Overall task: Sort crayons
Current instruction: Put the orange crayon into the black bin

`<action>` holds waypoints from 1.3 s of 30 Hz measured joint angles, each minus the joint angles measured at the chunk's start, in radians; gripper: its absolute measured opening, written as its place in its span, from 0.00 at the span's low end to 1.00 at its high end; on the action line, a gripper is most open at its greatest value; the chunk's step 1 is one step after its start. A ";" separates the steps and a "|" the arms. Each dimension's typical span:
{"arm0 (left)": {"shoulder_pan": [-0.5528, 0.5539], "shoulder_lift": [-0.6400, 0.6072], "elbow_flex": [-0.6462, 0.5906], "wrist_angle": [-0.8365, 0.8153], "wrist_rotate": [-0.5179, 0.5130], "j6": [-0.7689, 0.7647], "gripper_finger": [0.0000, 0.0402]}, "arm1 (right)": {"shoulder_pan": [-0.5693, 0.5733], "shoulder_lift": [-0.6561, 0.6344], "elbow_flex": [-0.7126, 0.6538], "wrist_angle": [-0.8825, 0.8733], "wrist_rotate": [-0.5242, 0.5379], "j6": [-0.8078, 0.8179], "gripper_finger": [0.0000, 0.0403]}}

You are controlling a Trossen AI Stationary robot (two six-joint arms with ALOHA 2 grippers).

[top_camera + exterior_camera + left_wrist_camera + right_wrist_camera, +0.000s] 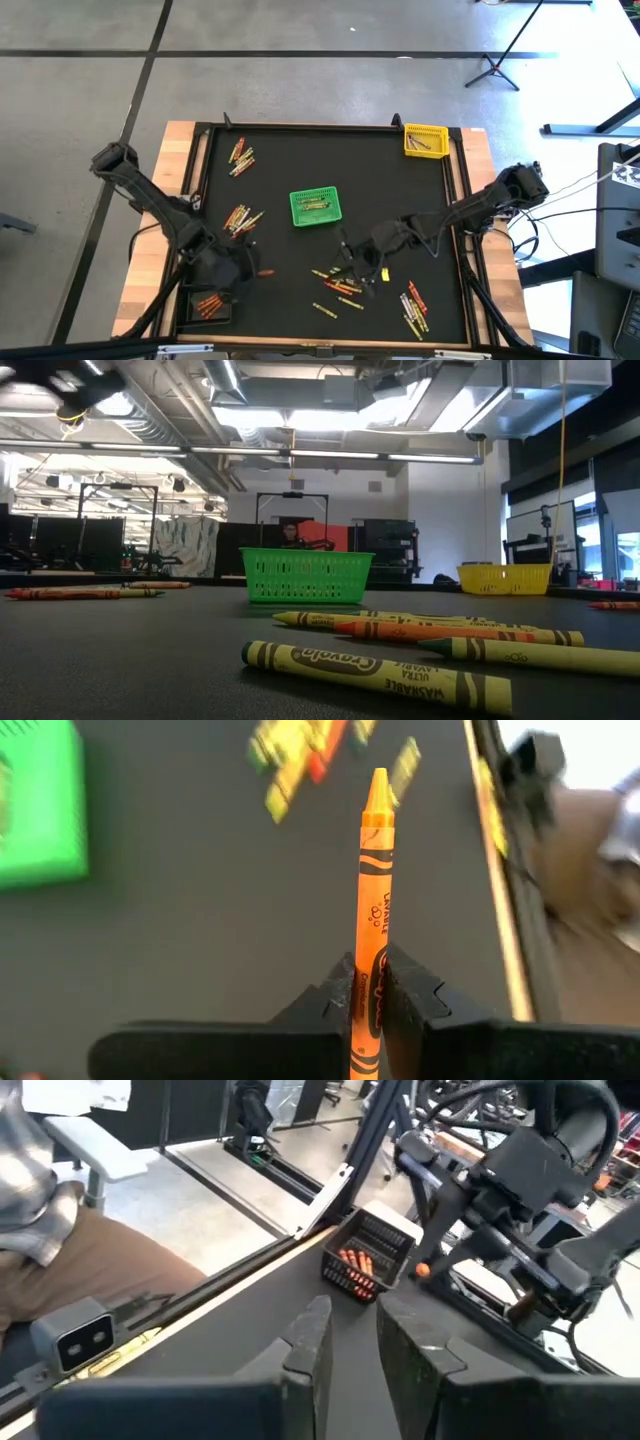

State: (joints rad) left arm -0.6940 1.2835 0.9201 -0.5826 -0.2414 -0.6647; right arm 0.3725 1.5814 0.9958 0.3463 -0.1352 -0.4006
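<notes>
A: Item one, the left gripper (372,1005)?

B: Clamped tight on a thin orange wax crayon (374,910), tip pointing forward past the fingers. It sits over the near-left part of the dark table mat (290,165), just beside the small black mesh basket (208,306) of red and orange crayons in the near-left corner.

A: Item two, the right gripper (350,1342)?

B: Fingers a narrow gap apart, nothing between them. It is near the middle of the mat, toward the near edge, among loose crayons (340,285).

A: Remaining stock?

B: Green mesh basket (315,206) at centre, with crayons inside. Yellow mesh basket (425,140) at the far-right corner. Crayon clusters: one far left (240,157), one left of the green basket (240,218), one near right (414,306). In the low view, yellow, orange and green crayons (400,660) lie in front of the green basket.

A: Beyond the table?

B: A person's sleeve and trouser leg (60,1250) show in the right wrist view.
</notes>
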 joint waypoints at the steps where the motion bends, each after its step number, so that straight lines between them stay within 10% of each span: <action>1: -0.018 0.000 0.005 -0.016 0.030 -0.041 0.04 | 0.000 0.000 0.000 0.000 0.000 0.001 0.20; 17: -0.300 0.120 -0.007 -0.087 0.203 -0.577 0.04 | 0.000 0.000 0.000 -0.054 -0.005 0.014 0.20; 39: -0.372 0.288 -0.007 -0.238 0.281 -0.741 0.20 | -0.002 0.000 0.000 -0.050 -0.004 -0.017 0.20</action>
State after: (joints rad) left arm -1.0656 1.5715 0.9134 -0.8204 0.0392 -1.4052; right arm 0.3710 1.5814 0.9958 0.2965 -0.1389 -0.4178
